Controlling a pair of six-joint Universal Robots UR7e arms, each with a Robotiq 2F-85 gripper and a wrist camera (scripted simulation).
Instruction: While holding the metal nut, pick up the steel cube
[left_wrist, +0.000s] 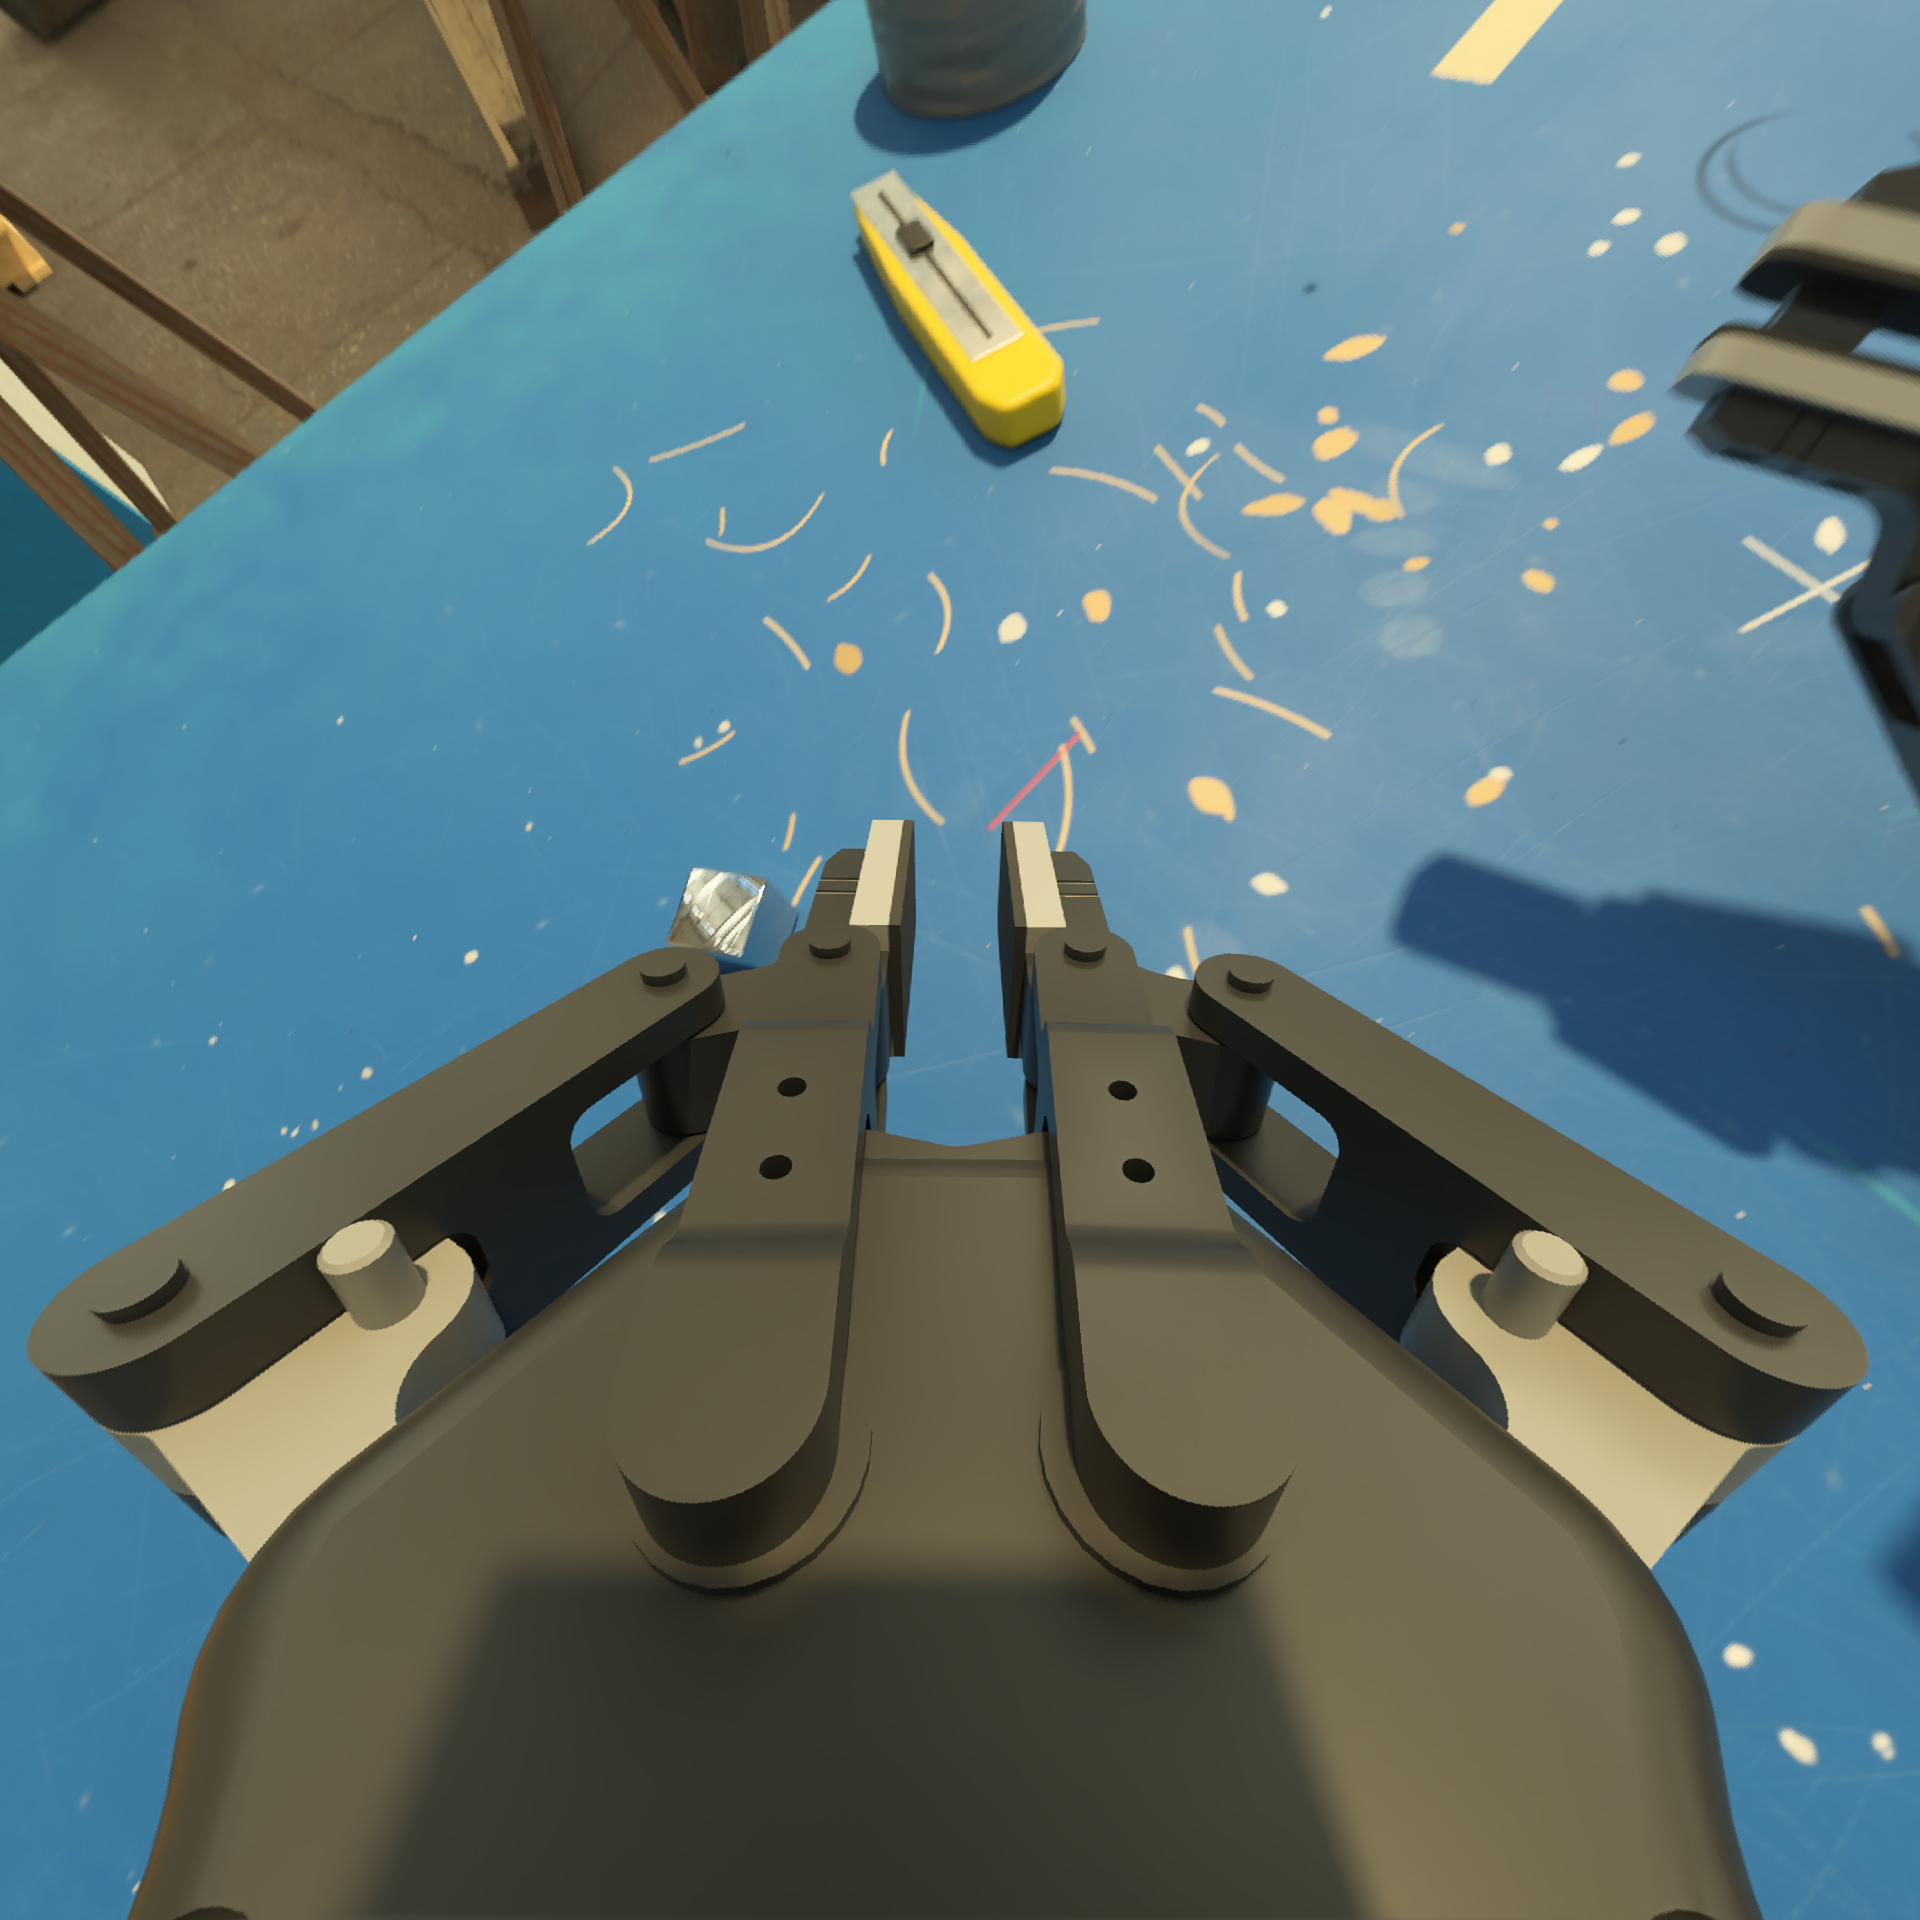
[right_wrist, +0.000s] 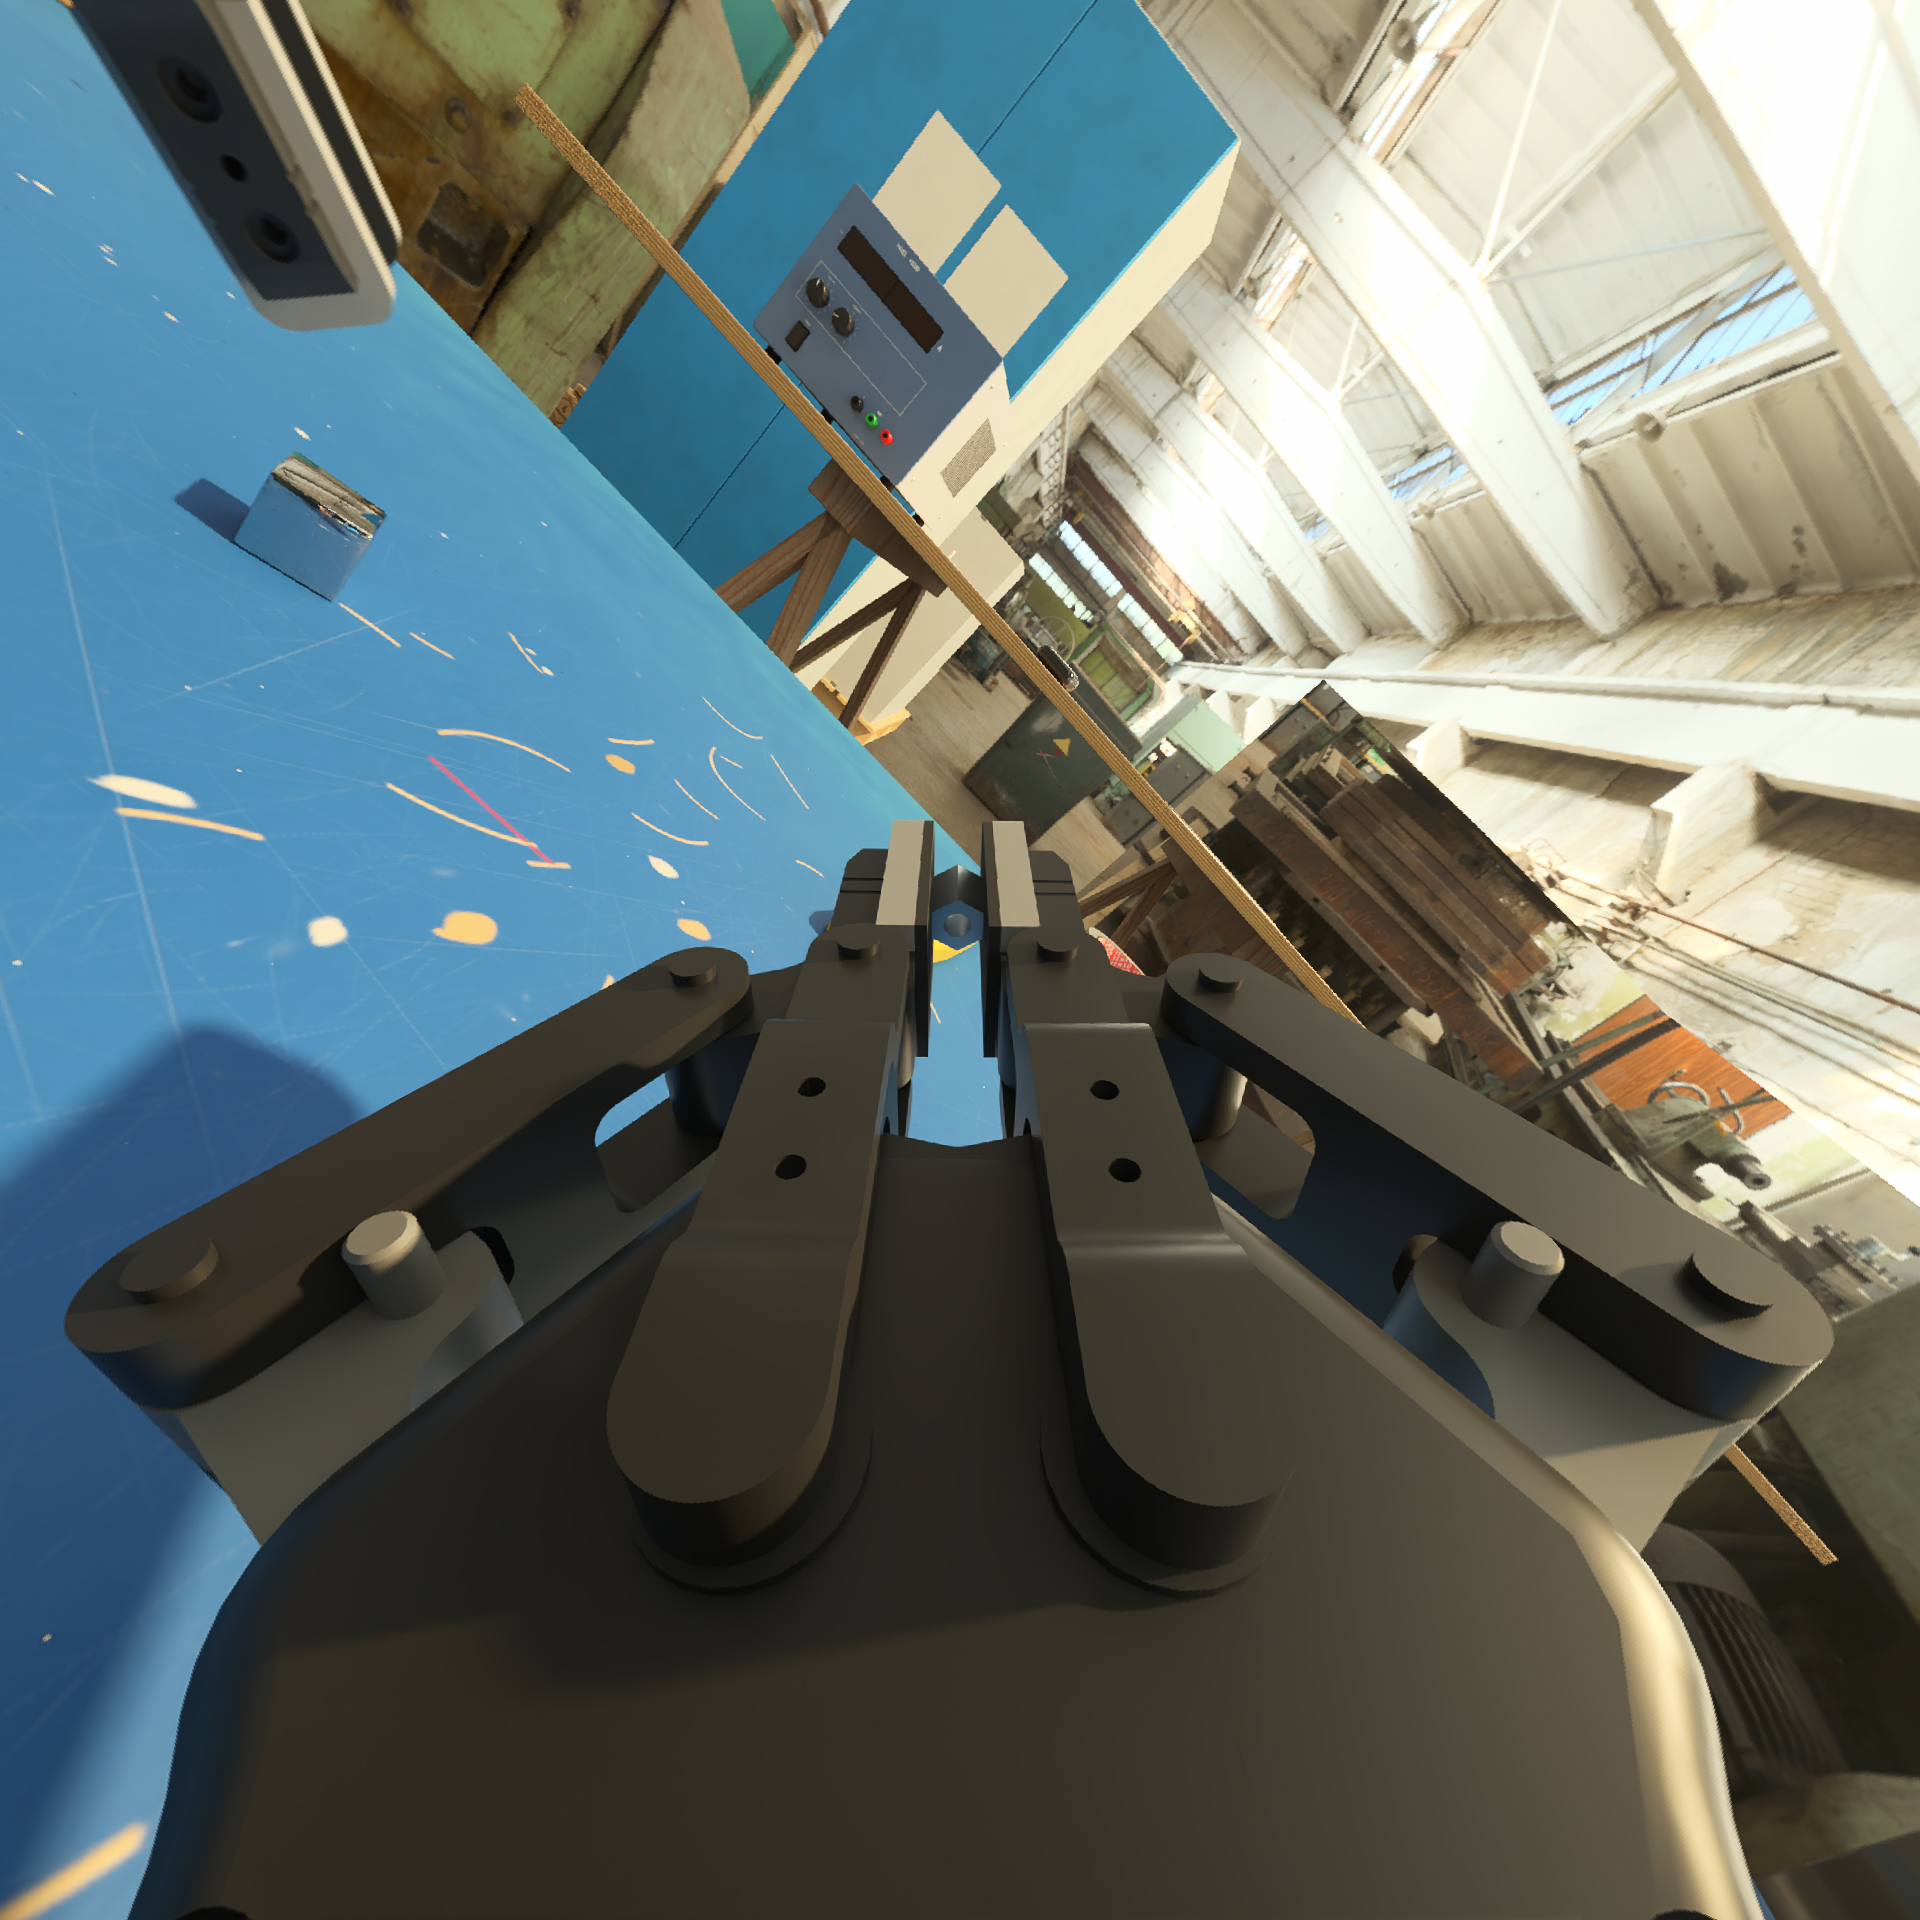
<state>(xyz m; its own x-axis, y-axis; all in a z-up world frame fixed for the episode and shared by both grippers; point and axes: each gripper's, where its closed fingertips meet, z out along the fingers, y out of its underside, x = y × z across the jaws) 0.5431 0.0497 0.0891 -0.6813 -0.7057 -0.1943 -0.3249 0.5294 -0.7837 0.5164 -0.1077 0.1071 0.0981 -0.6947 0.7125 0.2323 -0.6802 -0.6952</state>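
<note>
The steel cube (left_wrist: 722, 912) is a small mirror-bright block on the blue table (left_wrist: 364, 831), just outside my left gripper's left finger and partly hidden behind its linkage. My left gripper (left_wrist: 958, 831) hovers low over the table, jaws a narrow gap apart with nothing between them. The cube also shows in the right wrist view (right_wrist: 312, 525), far to the left. My right gripper (right_wrist: 956, 831) is tilted, raised above the table, and shut on the small hexagonal metal nut (right_wrist: 956, 923) between its pads.
A yellow utility knife (left_wrist: 961, 312) lies ahead of the left gripper, with a grey cylinder (left_wrist: 971, 52) beyond it. The right arm's gripper (left_wrist: 1829, 343) hangs at the right. The table's edge (left_wrist: 468, 270) runs diagonally at the left. Wood shavings litter the top.
</note>
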